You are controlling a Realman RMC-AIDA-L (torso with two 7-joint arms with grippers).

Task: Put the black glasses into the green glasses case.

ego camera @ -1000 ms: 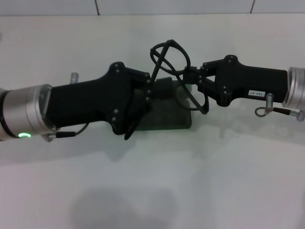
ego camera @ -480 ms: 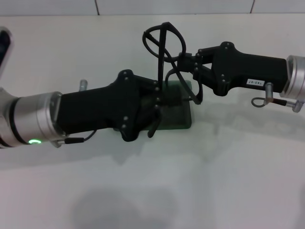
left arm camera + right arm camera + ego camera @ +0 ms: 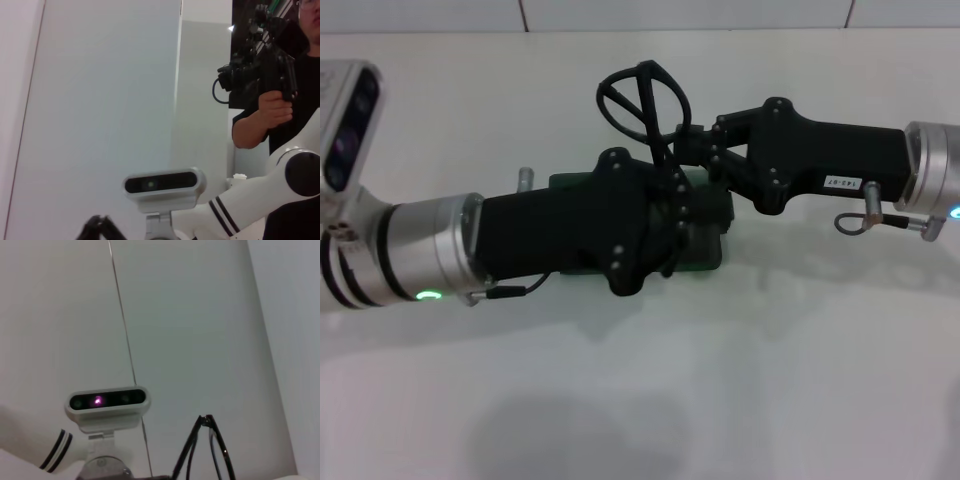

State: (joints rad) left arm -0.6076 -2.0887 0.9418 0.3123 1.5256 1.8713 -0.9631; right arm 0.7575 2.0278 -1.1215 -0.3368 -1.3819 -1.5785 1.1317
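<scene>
- We see the black glasses (image 3: 642, 100) raised above the green glasses case (image 3: 705, 245), standing on edge, one round lens uppermost and the temple arms trailing down toward the case.
- In the right wrist view the glasses (image 3: 207, 450) show as thin black rims rising against a pale wall.
- The right pincer (image 3: 692, 150) reaches in from the case's right side and is closed on the frame at its lower part, just above the case's far edge.
- The case lies flat on the white bench (image 3: 640, 390), and we see only its near right corner and a strip of its far left side.
- The left pincer (image 3: 685, 215) lies across the case from the left, hiding most of it; we cannot tell how far its fingers are parted.
</scene>
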